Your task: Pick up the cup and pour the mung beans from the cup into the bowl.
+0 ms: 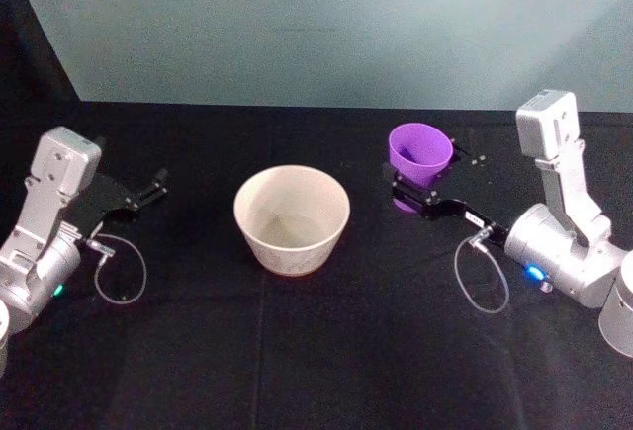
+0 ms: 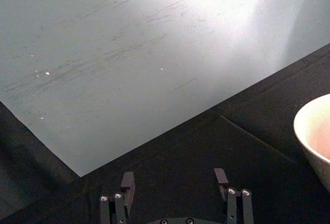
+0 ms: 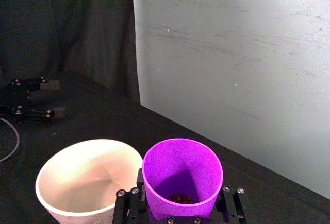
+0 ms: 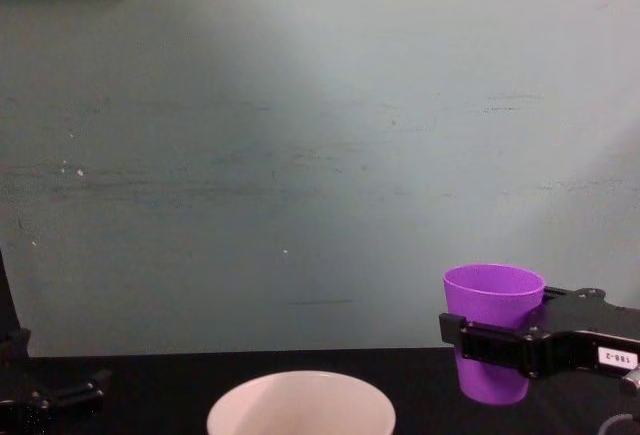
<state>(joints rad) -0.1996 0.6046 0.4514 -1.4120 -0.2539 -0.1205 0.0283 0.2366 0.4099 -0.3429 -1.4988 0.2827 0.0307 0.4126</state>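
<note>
Right gripper (image 1: 410, 185): jaws closed on the sides of the cup (image 1: 419, 153), which is upright to the right of the bowl (image 1: 292, 247), near it but not touching. Mung beans (image 3: 180, 200) lie in the bottom of the cup; the bowl's interior looks bare (no beans seen in it). Left gripper (image 1: 148, 188): parked left of the bowl, jaws spread, holding nothing.

Assessment: the grasp is made. The cup is clear of the table. Carrying it over the bowl's rim and tilting it are not yet done.
</note>
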